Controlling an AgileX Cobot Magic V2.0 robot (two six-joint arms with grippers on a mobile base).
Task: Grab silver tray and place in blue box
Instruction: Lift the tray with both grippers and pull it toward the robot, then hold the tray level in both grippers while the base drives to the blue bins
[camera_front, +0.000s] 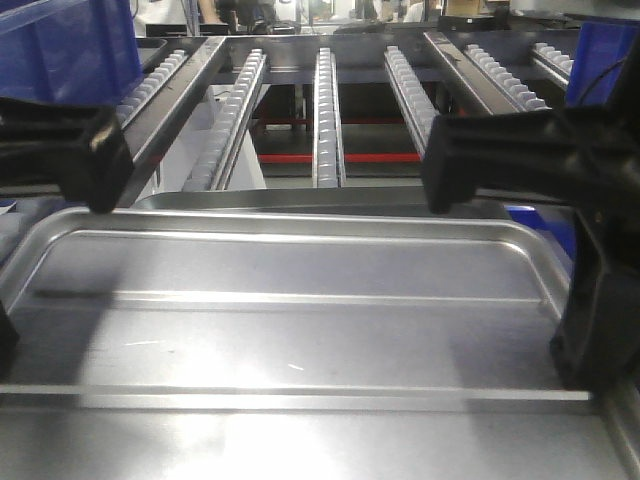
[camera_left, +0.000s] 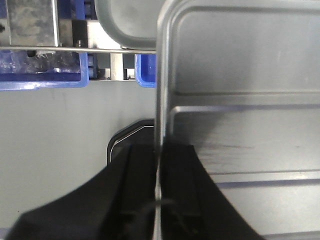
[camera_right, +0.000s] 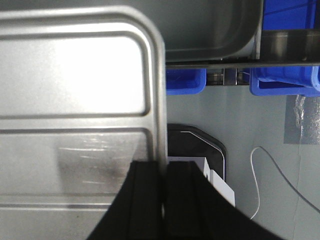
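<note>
The silver tray (camera_front: 300, 340) hangs level between the two arms, just in front of the roller rack (camera_front: 328, 110). The left gripper (camera_left: 159, 152) is clamped tight on its left rim, and the right gripper (camera_right: 165, 172) is pinched on the right rim. To carry it well, both arms should travel together at one height, keeping the tray flat and both pinches firm on the way to the blue box.

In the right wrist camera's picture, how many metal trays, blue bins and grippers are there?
Metal trays: 2, the silver tray and a deeper pan behind it
Blue bins: 2
Grippers: 1, the right gripper
Total: 5
</note>
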